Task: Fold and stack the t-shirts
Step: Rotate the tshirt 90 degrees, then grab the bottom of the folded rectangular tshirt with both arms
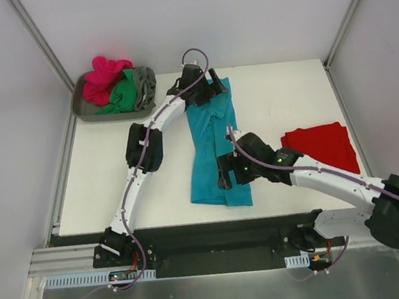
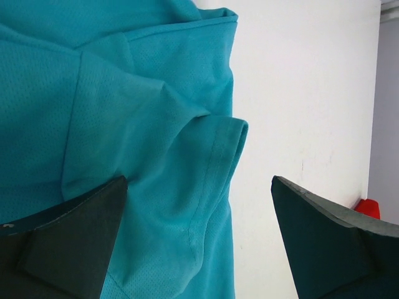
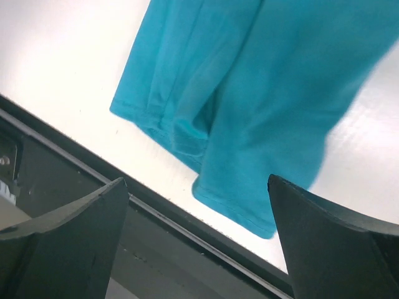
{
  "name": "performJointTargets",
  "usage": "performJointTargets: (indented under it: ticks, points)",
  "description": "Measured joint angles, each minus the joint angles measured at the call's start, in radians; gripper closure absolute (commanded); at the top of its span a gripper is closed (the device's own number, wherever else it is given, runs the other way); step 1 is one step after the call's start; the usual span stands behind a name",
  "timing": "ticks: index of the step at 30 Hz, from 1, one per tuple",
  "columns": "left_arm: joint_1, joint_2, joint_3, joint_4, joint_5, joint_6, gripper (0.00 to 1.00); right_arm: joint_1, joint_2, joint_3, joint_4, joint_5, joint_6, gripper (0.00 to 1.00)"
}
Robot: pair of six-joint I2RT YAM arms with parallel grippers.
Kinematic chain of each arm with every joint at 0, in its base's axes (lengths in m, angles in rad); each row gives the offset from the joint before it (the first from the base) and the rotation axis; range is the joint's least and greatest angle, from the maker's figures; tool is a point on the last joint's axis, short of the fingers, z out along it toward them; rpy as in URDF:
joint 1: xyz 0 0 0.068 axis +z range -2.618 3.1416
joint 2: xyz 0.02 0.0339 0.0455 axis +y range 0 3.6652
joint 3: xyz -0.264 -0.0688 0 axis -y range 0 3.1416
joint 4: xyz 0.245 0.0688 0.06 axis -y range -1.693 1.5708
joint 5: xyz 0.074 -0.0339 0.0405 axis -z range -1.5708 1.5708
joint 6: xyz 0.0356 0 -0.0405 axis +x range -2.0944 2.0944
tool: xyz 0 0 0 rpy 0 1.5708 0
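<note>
Teal shirt (image 1: 214, 148) is laid out as one long strip. Left gripper (image 2: 199, 184), spread, is poised over its sleeve end; right gripper (image 3: 198, 182), spread, over its hem end.

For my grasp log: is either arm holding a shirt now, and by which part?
Nothing is held. The left fingers stand open over the teal t-shirt near a sleeve; the right fingers stand open over its bottom hem.

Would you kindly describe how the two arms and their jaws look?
The left arm and right arm have white links, bulky black joints and a thin purple cable each. Green lights dot the right wrist. The jaws are dark wedges.
</note>
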Motion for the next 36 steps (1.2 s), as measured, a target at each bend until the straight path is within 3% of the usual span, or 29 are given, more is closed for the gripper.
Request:
performJointTargets:
  ticks: [4, 8, 13, 17, 19, 24, 29, 36]
  points:
    - [0.004, -0.042, -0.028, 0.002, 0.047, 0.048, 0.01, -0.030, -0.115, -0.015, -0.024, 0.083, 0.005, 0.04]
    - [-0.005, -0.255, -0.243, -0.010, 0.093, 0.109, 0.01, -0.039, -0.176, -0.046, 0.000, 0.056, 0.018, 0.04]
    - [-0.019, -0.773, -0.732, 0.027, 0.051, 0.188, 0.01, -0.016, -0.093, -0.054, 0.064, -0.031, 0.024, 0.04]
    - [-0.024, -1.226, -1.176, 0.066, -0.107, 0.184, 0.01, 0.051, 0.073, 0.036, 0.005, -0.037, -0.027, 0.04]
    - [-0.022, -1.360, -1.342, 0.064, -0.182, 0.153, 0.01, 0.097, 0.159, 0.116, -0.013, -0.032, -0.062, 0.01]
    - [-0.023, -1.527, -1.721, -0.028, -0.303, 0.019, 0.01, 0.157, 0.333, 0.281, -0.028, -0.036, -0.115, 0.19]
    - [-0.022, -1.683, -1.846, -0.166, -0.389, -0.067, 0.01, 0.159, 0.455, 0.355, -0.051, -0.005, -0.117, 0.37]
    - [-0.023, -1.781, -1.862, -0.176, -0.431, -0.118, 0.01, 0.158, 0.521, 0.360, -0.101, 0.012, -0.081, 0.47]
